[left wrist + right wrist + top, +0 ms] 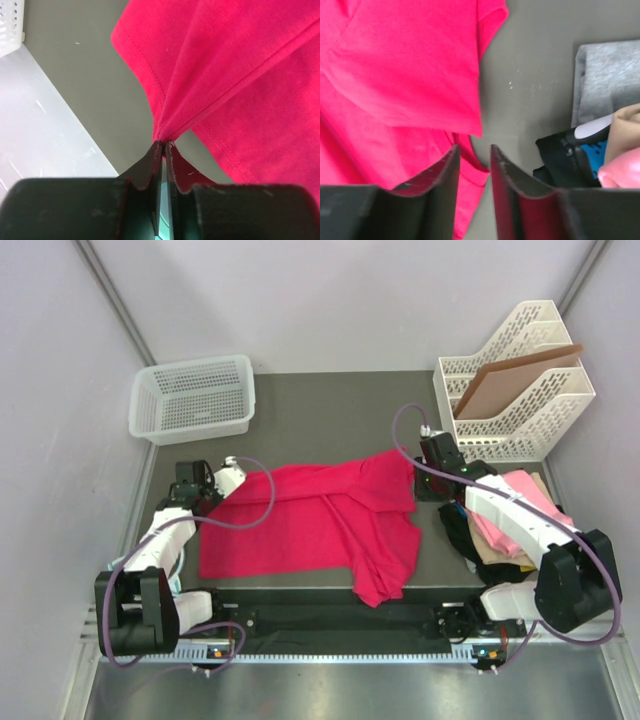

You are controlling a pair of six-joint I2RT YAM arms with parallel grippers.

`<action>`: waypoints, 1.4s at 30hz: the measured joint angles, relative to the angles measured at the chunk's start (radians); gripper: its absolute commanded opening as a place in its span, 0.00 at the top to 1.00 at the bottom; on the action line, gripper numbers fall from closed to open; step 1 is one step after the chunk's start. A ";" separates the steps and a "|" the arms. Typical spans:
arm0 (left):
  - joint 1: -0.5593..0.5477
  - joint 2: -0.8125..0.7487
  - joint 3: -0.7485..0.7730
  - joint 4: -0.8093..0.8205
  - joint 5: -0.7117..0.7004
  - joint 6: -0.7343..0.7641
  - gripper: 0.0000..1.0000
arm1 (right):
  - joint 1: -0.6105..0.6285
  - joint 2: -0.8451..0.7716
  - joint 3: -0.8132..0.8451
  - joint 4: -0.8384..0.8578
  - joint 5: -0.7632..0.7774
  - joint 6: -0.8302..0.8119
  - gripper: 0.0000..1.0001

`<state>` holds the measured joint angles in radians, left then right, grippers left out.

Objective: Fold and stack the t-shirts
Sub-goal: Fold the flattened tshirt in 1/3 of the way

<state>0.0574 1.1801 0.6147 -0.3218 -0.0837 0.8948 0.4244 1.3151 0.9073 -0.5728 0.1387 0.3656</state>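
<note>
Crimson shirt (300, 525) lies mid-table, spread wide and only part folded. Its far edge is doubled over in a loose band, and the near-right flap hangs over the table's (330, 405) near edge. Not yet a tidy rectangle.

Left fingers (163, 145) are almost closed. The shirt's far-left corner is puckered to a point at their tips, so it looks pinched.

Right fingers (474, 150) are parted a little and hold nothing. They hang above bare table just off the sleeve hem at the shirt's far-right corner.

Pile (505, 525) of light pink, beige and black cloth sits at the right, under the right arm. It is rumpled, not a neat stack. A grey piece shows beside it in the right wrist view.

Judgement: early. The first shirt is mid-fold, the rest look untouched, and no stack is begun.

Room:
- There is a bare strip behind the shirt, between basket (195, 395) and rack (515, 380).
- The gap between shirt and pile is narrow.
- The rack is close behind the right wrist.
- The shirt's left hem is near the left arm.
- The overhanging flap may drag or slip off.
</note>
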 measured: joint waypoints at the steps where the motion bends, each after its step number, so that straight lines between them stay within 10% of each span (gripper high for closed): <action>1: 0.000 0.000 0.000 0.000 -0.005 0.002 0.78 | 0.000 -0.001 0.000 -0.002 -0.003 0.002 0.48; 3: 0.000 -0.005 0.000 -0.003 -0.013 0.006 0.50 | 0.003 -0.014 0.001 -0.023 -0.008 0.012 0.22; 5: 0.000 -0.013 0.006 -0.026 -0.015 0.013 0.25 | 0.006 -0.044 0.011 -0.055 -0.003 0.026 0.20; 9: 0.000 -0.033 0.073 -0.123 -0.008 0.017 0.18 | 0.006 -0.098 0.111 -0.098 0.018 0.031 0.22; 24: 0.000 0.140 0.352 -0.140 0.134 -0.118 0.29 | 0.003 0.495 0.462 0.064 -0.069 0.005 0.51; 42: -0.013 0.466 0.443 -0.122 0.113 -0.192 0.35 | -0.091 0.653 0.441 0.142 -0.159 0.056 0.56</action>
<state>0.0448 1.6459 1.0573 -0.4438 0.0296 0.7033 0.3336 1.9682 1.3483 -0.4313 -0.0200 0.4221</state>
